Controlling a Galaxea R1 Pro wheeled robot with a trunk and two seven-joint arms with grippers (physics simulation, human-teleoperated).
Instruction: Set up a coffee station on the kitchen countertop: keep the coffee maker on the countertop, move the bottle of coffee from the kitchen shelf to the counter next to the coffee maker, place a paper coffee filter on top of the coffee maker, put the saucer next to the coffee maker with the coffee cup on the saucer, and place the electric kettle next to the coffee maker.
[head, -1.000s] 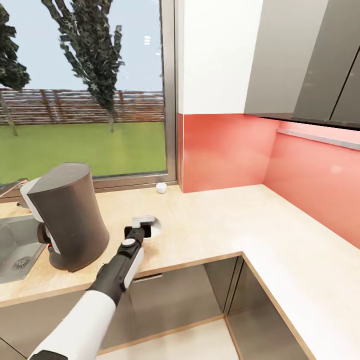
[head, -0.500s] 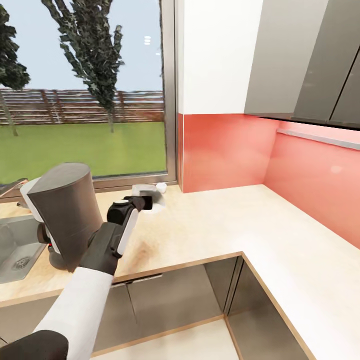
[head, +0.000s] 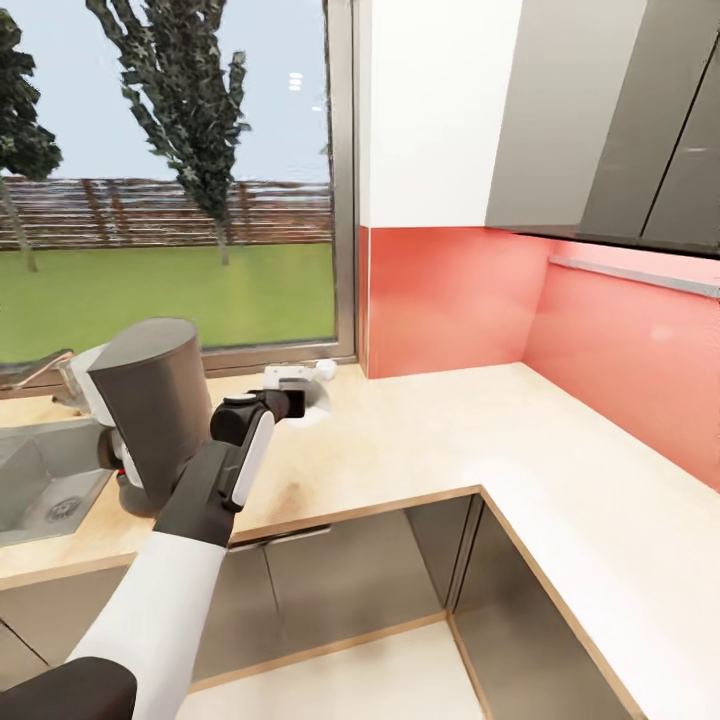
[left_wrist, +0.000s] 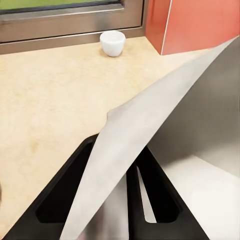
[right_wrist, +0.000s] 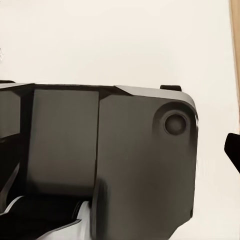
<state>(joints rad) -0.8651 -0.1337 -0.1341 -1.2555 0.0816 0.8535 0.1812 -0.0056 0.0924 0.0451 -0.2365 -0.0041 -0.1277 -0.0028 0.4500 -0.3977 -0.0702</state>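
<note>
The dark grey coffee maker stands on the light wood countertop beside the sink. My left gripper is just right of it, near the window sill, shut on the white saucer. In the left wrist view the saucer is a tilted pale plate between the black fingers. The small white coffee cup stands on the counter by the window frame, a little beyond the saucer; it also appears as the cup in the left wrist view.
A grey sink is inset left of the coffee maker. A red backsplash and grey wall cabinets bound the corner. The counter turns along the right wall. The right wrist view faces a dark robot part over pale floor.
My left gripper has lifted the saucer from the counter's front and carried it back toward the window, close to the cup. The head view has also shifted a little.
</note>
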